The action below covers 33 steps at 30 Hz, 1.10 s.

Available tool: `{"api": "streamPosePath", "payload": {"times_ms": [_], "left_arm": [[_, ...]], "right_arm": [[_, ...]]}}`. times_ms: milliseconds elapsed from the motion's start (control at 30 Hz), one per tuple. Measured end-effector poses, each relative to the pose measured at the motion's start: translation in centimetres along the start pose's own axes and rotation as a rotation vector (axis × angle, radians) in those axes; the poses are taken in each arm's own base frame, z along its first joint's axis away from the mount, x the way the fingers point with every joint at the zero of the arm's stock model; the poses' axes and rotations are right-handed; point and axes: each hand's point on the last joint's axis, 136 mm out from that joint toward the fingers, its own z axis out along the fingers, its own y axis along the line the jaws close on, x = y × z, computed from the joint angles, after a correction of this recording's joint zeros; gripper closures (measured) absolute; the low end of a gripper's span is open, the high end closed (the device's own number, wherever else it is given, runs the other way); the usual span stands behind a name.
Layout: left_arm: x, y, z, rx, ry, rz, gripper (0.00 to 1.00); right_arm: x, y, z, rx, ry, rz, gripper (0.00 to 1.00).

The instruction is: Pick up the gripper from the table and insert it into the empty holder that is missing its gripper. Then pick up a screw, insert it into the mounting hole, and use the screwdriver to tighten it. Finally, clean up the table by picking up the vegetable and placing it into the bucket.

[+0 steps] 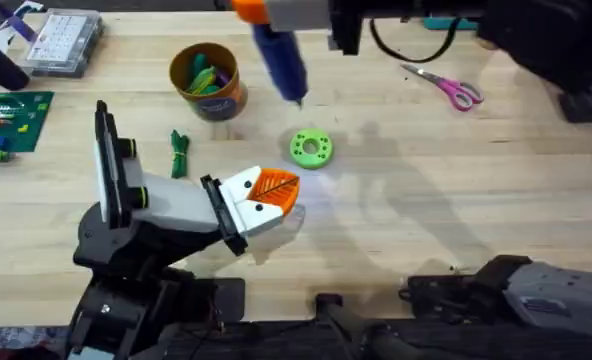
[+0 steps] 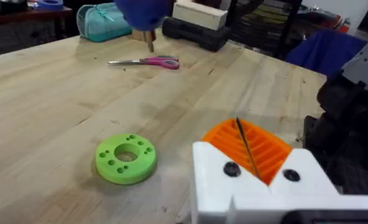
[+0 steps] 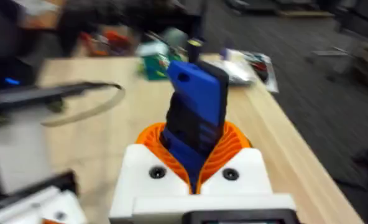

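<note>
A: What sits on the wooden table (image 1: 496,190)?
B: The holder (image 1: 141,200) at near left, the gripper (image 1: 266,195) on its end plate. The bucket (image 1: 209,82) stands farther off, the vegetable (image 1: 179,153) lying between them.

A: And the arms?
B: The right gripper (image 3: 199,158) clamps the blue screwdriver (image 1: 279,62) above the green ring (image 1: 311,148). The left gripper (image 2: 255,155) is pressed closed.

Right gripper (image 3: 193,163) is up high toward the far side of the table, its orange pads (image 3: 230,143) clamped around the blue screwdriver (image 3: 196,112). Left gripper (image 2: 249,149) sits low over the near middle, orange pads pressed together with nothing between them.
</note>
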Motion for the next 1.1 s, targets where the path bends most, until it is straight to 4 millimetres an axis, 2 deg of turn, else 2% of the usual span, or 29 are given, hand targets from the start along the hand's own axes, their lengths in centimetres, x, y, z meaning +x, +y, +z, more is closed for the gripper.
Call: {"api": "streamPosePath", "payload": {"times_ms": [233, 433, 633, 800, 967, 1100], "left_arm": [[0.0, 0.0, 0.0, 0.0, 0.0, 0.0, 0.983], [0.0, 0.0, 0.0, 0.0, 0.0, 0.001, 0.983], [0.0, 0.0, 0.0, 0.0, 0.0, 0.0, 0.983], [0.0, 0.0, 0.0, 0.0, 0.0, 0.0, 0.983], [0.0, 0.0, 0.0, -0.001, 0.0, 0.0, 0.983], [0.0, 0.0, 0.0, -0.003, -0.001, 0.0, 0.983]], "right_arm": [[3.8, -3.7, -1.0, 0.171, 0.163, -0.119, 0.975], [8.5, -7.0, -1.0, 0.275, 0.358, -0.279, 0.975], [16.4, -11.8, -1.4, 0.32, 0.608, -0.402, 0.975], [22.9, -14.6, -2.5, 0.29, 0.767, -0.455, 0.975], [28.0, -16.9, -3.2, 0.262, 0.854, -0.496, 0.975], [31.2, -18.4, -2.9, 0.245, 0.883, -0.56, 0.975]]}}
